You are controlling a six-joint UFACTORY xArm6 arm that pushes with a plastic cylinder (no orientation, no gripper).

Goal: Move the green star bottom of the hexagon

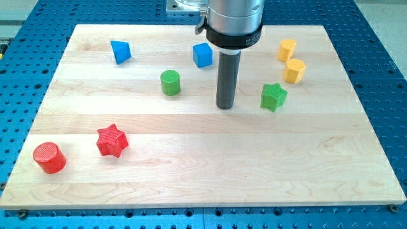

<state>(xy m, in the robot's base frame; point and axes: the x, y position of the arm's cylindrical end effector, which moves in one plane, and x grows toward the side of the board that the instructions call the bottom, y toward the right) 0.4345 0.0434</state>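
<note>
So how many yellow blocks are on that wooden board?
2, both near the view's top right: one yellow block and, just below and to its right, a yellow hexagon. The arm's column could hide something small behind it.

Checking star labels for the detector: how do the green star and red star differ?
Colour: the green star is green, the red star red. Place: the green star sits at the view's right, just below the two yellow blocks; the red star sits lower left, beside the red cylinder. My tip is close to the green star's left and far from the red star. Both are star-shaped and lie flat on the board.
</note>
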